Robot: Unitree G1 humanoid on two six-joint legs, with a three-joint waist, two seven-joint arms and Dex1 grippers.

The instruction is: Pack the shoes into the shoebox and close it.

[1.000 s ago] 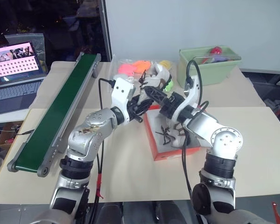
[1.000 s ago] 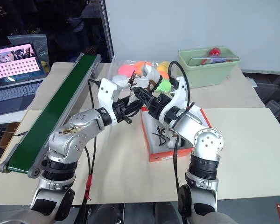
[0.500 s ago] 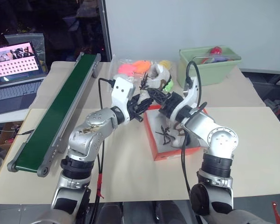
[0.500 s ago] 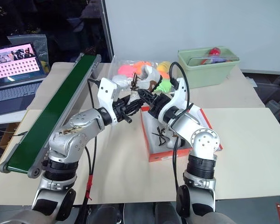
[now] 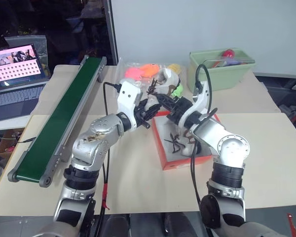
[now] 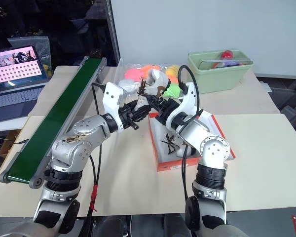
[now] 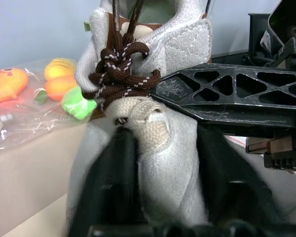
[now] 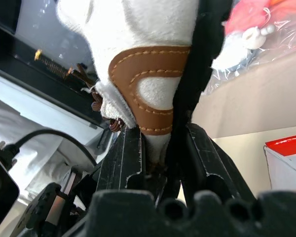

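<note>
Right end effector (image 5: pixel 164 100): we see its two black fingers clamped on the middle of a white sneaker (image 5: pixel 168 78), held up in the air above the far end of the shoebox (image 5: pixel 164 160).
Left end effector (image 5: pixel 149 109): we see it at the same sneaker from the other side, one finger (image 7: pixel 108 187) on each flank of the shoe; we cannot tell whether they press it or stand slightly apart.
Held sneaker: between the two end effectors, dark laces knotted on top.
Second sneaker (image 5: pixel 187 143): we see it lying inside the shoebox, laces (image 5: pixel 174 142) loose on the white lining.
Shoebox: open on the counter (image 5: pixel 138 182), near its middle, under the right arm.
Plush toys (image 5: pixel 143 72): in clear plastic toward the counter's far edge, behind the held sneaker.
Green bin (image 5: pixel 221 69): at the far right corner.
</note>
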